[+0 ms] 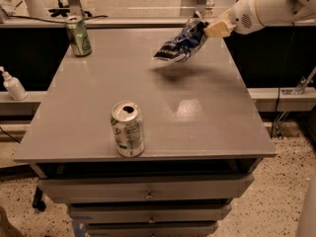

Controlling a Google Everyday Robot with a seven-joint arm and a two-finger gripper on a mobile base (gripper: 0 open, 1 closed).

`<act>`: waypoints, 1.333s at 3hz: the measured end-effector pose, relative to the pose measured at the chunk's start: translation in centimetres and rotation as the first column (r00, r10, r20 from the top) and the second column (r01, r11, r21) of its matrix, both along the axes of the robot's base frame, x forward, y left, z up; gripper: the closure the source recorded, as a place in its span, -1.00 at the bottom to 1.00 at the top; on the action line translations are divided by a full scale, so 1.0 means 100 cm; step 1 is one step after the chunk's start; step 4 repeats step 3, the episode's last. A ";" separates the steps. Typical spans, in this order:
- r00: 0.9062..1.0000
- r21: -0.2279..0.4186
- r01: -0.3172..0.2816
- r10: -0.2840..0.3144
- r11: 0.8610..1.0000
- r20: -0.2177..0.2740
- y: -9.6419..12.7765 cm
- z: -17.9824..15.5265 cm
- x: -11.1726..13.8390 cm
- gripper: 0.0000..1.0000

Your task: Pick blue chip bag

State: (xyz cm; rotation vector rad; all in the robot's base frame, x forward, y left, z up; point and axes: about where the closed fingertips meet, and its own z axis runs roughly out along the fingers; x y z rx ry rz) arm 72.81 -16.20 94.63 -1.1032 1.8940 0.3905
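At the far-right corner of the table [98, 107], a grey top w/ drawers [148, 191] under it, the white arm [266, 6] reaches in from the right edge of view. The gripper [201, 27] sits at the arm's tip, above the top, closed on the upper right end of the bag [177, 46]. Fingers are mostly hidden by foil, so how wide they stand can't be read, but there's no open gap and the bag's weight is on them. The bag hangs tilted, free end drooping left and down, clear of the surface w/ a dark shadow on the top right below it.

Step, as I judge it: grasp made, lift under way, so the pick looks approx. done. Next move needs a steady rise w/o jerks. The hold is only on one crumpled end of slick foil, so slip is the main risk; keep the squeeze firm and avoid swinging the loose end.

Others: the front can [127, 129] stands upright near the front edge, opened top, well apart from the bag. The back can [79, 36] is upright at the far-left corner, also well apart. A small bottle [12, 85] sits off the table on a ledge at left. Nothing is between the bag and open air above; no obstruction I can see.
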 end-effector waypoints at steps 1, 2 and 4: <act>1.000 0.087 0.011 -0.010 0.996 -0.014 0.002 0.024 -0.010 1.00; 0.999 0.165 0.017 -0.011 0.986 -0.038 0.012 0.053 -0.027 1.00; 0.999 0.174 0.018 -0.011 0.985 -0.043 0.013 0.056 -0.028 1.00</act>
